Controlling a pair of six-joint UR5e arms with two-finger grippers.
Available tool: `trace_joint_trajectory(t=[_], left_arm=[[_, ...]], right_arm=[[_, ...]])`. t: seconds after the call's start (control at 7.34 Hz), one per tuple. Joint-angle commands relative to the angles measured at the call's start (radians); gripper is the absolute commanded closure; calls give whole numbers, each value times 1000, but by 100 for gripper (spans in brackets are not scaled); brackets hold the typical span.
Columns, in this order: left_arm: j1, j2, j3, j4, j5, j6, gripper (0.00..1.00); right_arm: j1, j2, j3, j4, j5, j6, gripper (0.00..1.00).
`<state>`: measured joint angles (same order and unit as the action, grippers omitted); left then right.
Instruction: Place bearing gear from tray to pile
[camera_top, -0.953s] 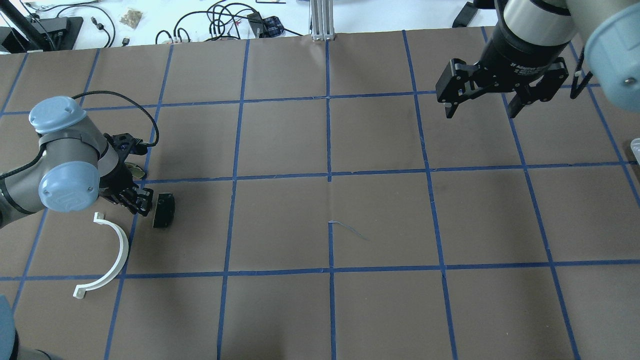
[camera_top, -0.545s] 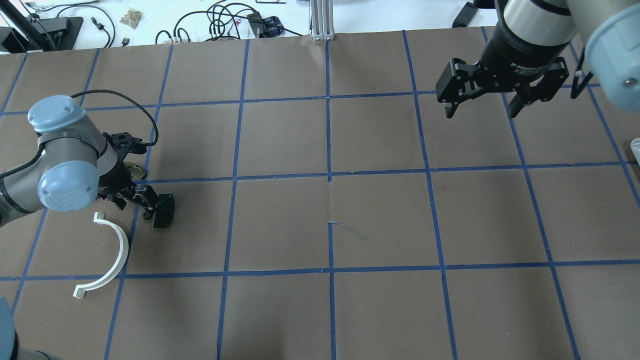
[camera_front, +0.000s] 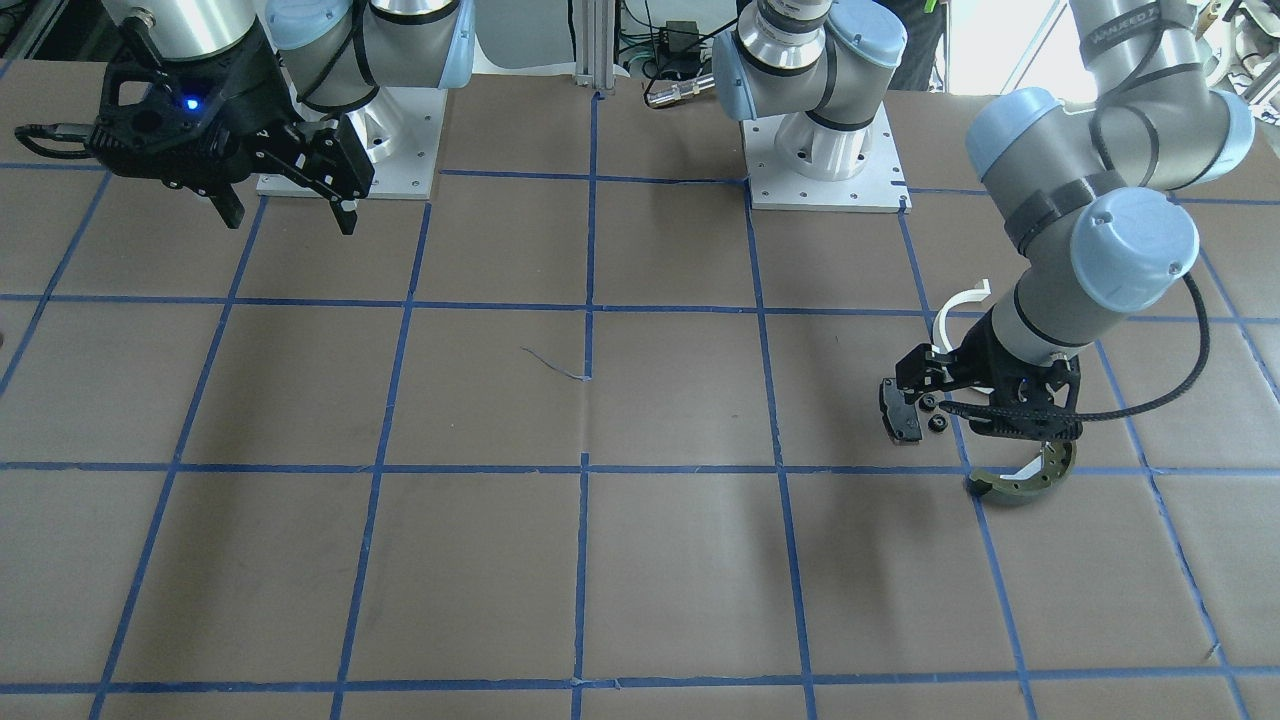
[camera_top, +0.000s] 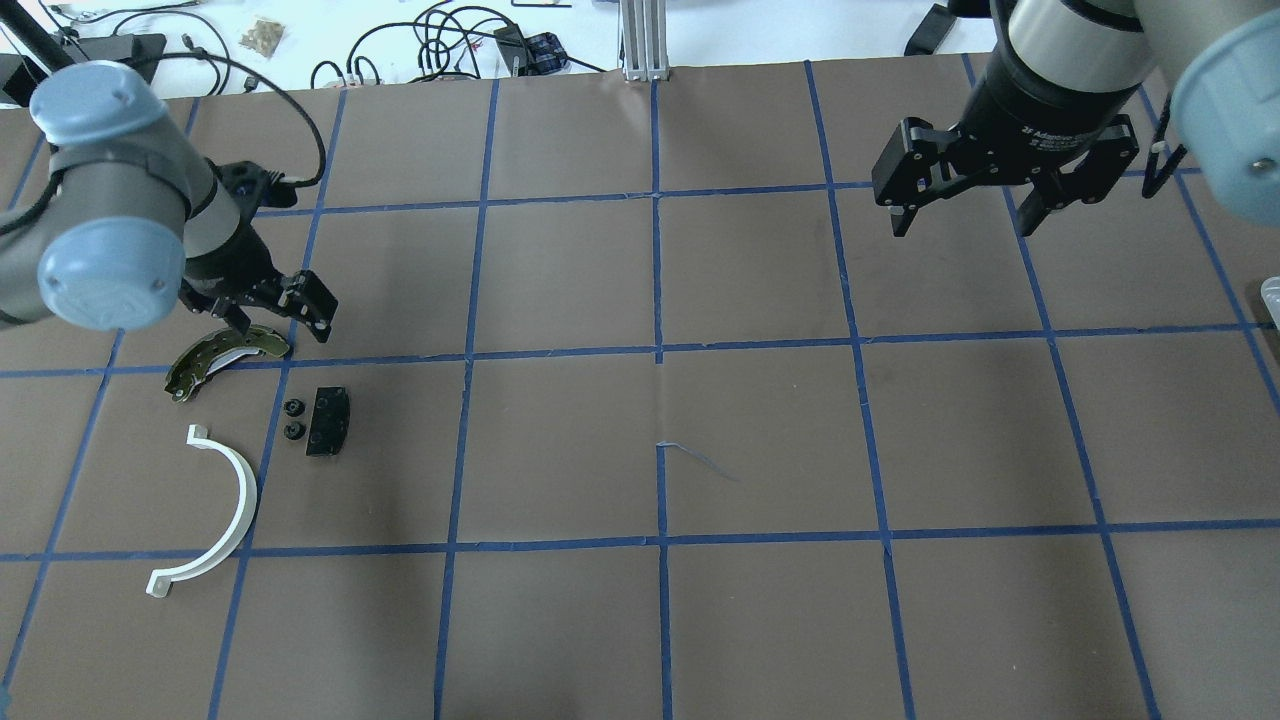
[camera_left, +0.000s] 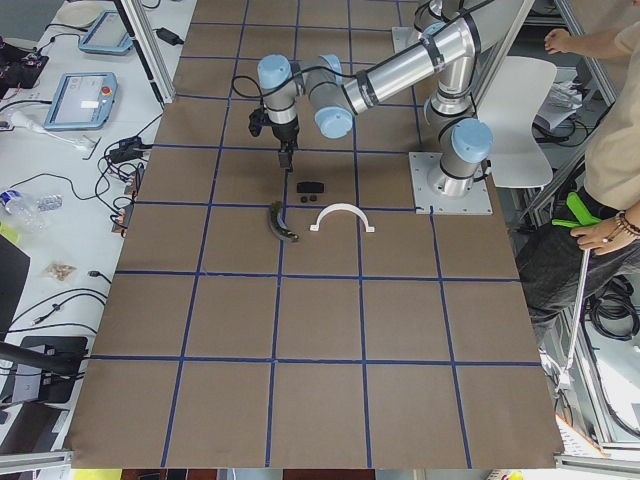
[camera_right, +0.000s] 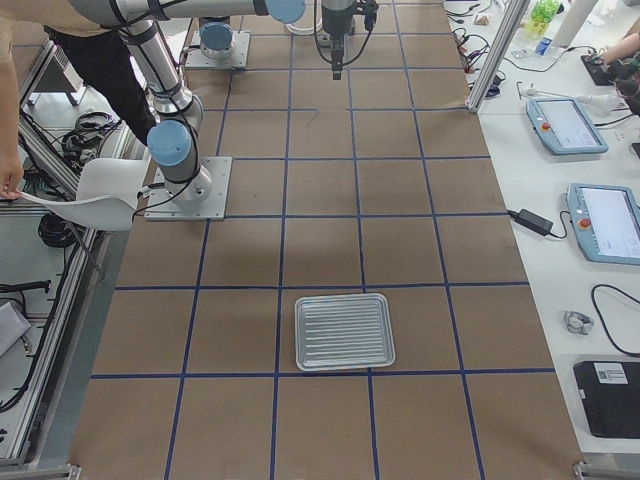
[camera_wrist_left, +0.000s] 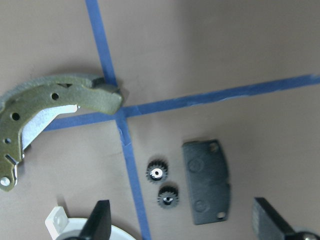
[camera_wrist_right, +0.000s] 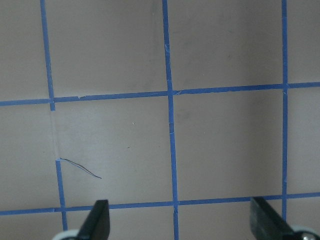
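Two small black bearing gears (camera_top: 293, 418) lie side by side on the brown table, just left of the black rectangular pad (camera_top: 327, 421). They also show in the left wrist view (camera_wrist_left: 161, 184) and in the front-facing view (camera_front: 933, 412). The pile around them holds the white half-ring arc (camera_top: 215, 510) and the olive-green shoe (camera_top: 225, 358). My left gripper (camera_top: 285, 322) hangs open and empty above the shoe's end, past the gears. My right gripper (camera_top: 960, 205) is open and empty, high over bare table at the far right. The metal tray (camera_right: 344, 330) looks empty.
Blue tape lines grid the brown table cover. Cables and small devices lie beyond the far edge (camera_top: 440, 40). A person stands beside the table. A thin scratch marks the table's middle (camera_top: 700, 458).
My left gripper was low beside the black pad; its jaws spread and it rose and drew back toward the far side, uncovering the two gears and the shoe. The right arm has not moved.
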<state>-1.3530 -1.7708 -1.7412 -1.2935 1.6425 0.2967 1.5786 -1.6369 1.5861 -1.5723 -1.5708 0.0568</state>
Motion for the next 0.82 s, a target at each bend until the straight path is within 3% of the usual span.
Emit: trace_joint_trajectory(t=[0.0,0.14,0.27,0.68], left_arm=[[-174,28,268,-245,-30,-221,0],[-257,59,305,-250,-50,-252,0],[-282,86,277,-275,-62,-331,0],[-288,140,256,-325,-66,-341,0]], right_arm=[[0,0,0,0,0,0,0],[0,0,0,0,0,0,0],[0,0,0,0,0,0,0],[0,0,0,-2,2,0,0]])
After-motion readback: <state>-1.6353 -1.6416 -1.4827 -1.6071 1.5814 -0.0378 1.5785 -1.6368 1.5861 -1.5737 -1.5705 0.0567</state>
